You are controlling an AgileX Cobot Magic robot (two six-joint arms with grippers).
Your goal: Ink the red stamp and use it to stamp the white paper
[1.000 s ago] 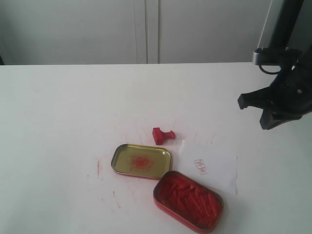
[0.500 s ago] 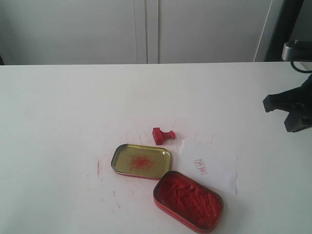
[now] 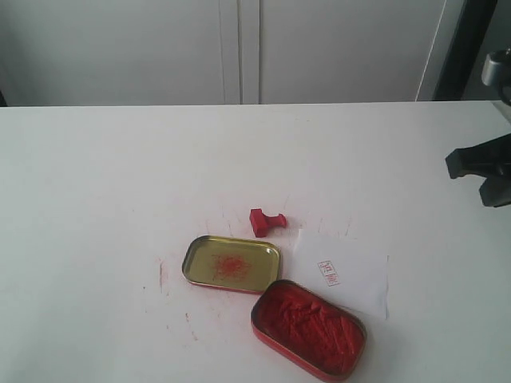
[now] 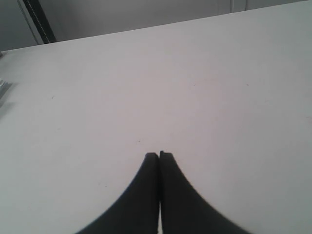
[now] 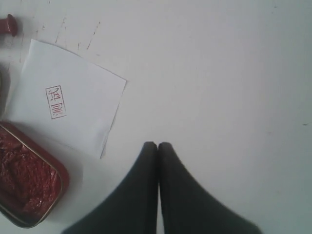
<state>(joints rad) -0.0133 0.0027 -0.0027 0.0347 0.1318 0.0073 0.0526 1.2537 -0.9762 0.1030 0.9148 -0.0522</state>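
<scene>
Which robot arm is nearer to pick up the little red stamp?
Probably right. The right pincer hangs beside the paper, with the stamp just beyond it. The left pincer shows only table in its view.

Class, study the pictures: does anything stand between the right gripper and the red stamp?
Nothing visible does. Only the white paper lies flat between the shut right gripper and the red stamp.

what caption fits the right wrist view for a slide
Shut right gripper clear of the stamped white paper and ink tin.
</scene>
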